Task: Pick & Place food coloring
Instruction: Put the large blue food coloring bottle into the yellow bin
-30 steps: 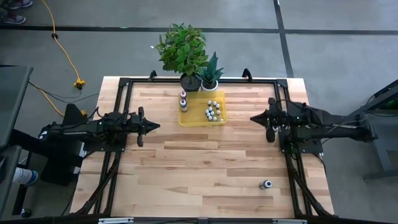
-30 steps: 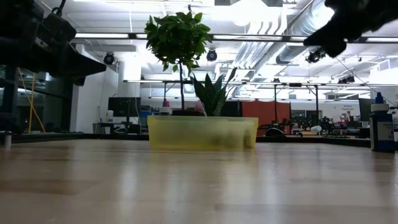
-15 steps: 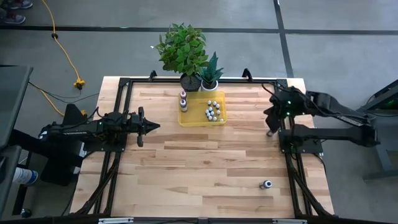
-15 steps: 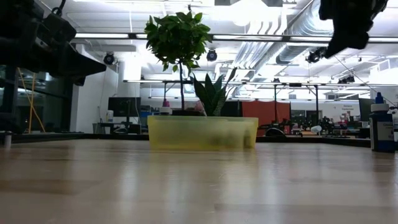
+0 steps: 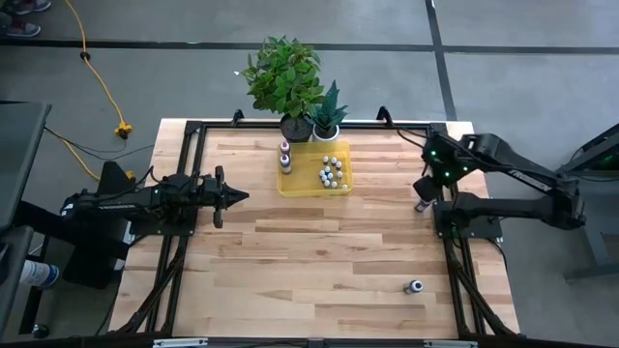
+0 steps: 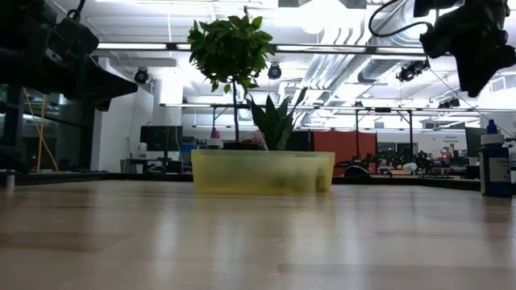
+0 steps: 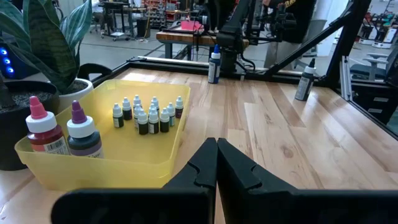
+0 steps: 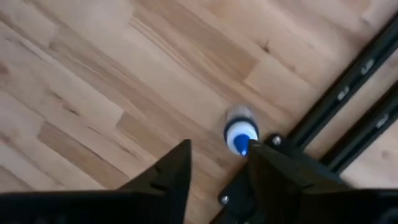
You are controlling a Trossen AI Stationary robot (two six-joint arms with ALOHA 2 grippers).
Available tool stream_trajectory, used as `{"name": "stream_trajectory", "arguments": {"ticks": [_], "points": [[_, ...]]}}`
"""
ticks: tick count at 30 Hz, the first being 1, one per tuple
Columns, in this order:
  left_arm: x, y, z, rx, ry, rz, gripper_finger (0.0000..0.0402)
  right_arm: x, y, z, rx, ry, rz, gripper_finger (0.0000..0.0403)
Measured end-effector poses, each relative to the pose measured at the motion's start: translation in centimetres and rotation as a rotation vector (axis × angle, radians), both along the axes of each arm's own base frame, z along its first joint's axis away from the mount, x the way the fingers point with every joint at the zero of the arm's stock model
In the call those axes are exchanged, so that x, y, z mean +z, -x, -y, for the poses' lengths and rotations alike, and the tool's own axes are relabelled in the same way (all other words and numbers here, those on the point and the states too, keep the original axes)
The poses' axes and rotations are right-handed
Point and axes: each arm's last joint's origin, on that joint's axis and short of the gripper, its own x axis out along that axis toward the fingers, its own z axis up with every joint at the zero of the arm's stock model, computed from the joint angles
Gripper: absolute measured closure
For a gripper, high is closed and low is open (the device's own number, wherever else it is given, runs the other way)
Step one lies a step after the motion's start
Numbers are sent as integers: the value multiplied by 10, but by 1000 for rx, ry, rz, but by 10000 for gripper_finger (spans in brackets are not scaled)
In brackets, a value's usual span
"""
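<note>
From above, a yellow tray [image 5: 314, 169] sits at the far middle of the table [image 5: 309, 261], ahead of and between the two hands; it holds a cluster of tiny bottles [image 5: 330, 171] on the side toward the right hand and two larger bottles [image 5: 285, 155] on the side toward the left hand; two potted plants [image 5: 295, 87] stand just behind the tray at the table's far edge; the left hand [image 5: 232, 196] hangs over the table's left part, near the tray, fingers pressed together; the right hand [image 5: 423, 189] is over the right edge by the black frame rail [image 5: 447, 242], with a blue-capped bottle [image 5: 421, 206] just below it; another bottle [image 5: 415, 286] stands alone well nearer the front edge; the wide middle and front of the table lie open between the hands.

At table height, the tray [image 6: 262, 173] stands mid-table with the plants [image 6: 234, 56] behind; a dark blue bottle [image 6: 493, 165] stands at the picture's right edge, below the right hand [image 6: 476, 48].

In the left wrist view, the left hand [image 7: 216, 163] is clenched on nothing; the tray [image 7: 149, 163] is just ahead, the tiny bottles [image 7: 149, 115] in its far part, a red-bodied and a dark-bodied larger bottle [image 7: 59, 130] in its near corner; two more bottles [image 7: 214, 63] stand well beyond, one by the right arm's base, the other well to the right of it.

In the right wrist view, the right hand [image 8: 217, 162] is spread open above the blue-capped bottle [image 8: 240, 134], which stands beside one finger [image 8: 264, 158], close against the frame rail [image 8: 348, 81]; I cannot tell whether they touch.
</note>
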Motion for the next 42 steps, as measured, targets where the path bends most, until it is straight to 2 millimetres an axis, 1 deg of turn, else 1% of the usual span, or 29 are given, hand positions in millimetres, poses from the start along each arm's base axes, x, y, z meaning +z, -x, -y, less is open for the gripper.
{"name": "stream_trajectory", "arguments": {"ticks": [2,5,7,10,18,24,32,34,37,39,42], "points": [[0,0,0,0,0,0,401,-2,-2,1,-22,-23,-32,231],[0,0,0,0,0,0,401,-7,-4,3,-50,-41,-122,201],[0,0,0,0,0,0,401,-9,-4,5,-67,-58,-183,187],[0,0,0,0,0,0,401,-12,-9,8,-80,-72,-215,177],[0,0,0,0,0,0,401,-25,-25,17,-118,-121,-318,175],[0,0,0,0,0,0,401,-31,-31,21,-165,-152,-370,175],[0,0,0,0,0,0,401,-30,-23,22,-315,-147,-376,176],[0,0,0,0,0,0,401,-34,-19,20,-338,-170,-375,176],[0,0,0,0,0,0,401,-48,-16,14,-365,-228,-350,176],[0,0,0,0,0,0,401,-54,-15,13,-393,-233,-316,176],[0,0,0,0,0,0,401,-57,-13,12,-428,-206,-296,175]]}}
